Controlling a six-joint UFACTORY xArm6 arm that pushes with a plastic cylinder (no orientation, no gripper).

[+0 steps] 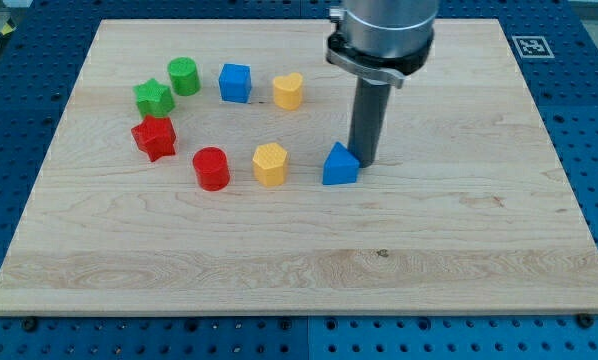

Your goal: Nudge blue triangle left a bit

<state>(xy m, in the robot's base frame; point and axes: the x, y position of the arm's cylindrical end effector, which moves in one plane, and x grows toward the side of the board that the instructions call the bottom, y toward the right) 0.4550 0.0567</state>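
The blue triangle (339,165) lies near the middle of the wooden board (459,250). My tip (364,160) stands right against the triangle's right side, touching or nearly touching it. The dark rod rises from there to the arm's grey body at the view's top.
To the left of the triangle sit a yellow hexagon (270,163) and a red cylinder (211,168). Further left are a red star (154,137), a green star (153,98) and a green cylinder (184,76). A blue cube (235,82) and a yellow heart (288,90) lie above.
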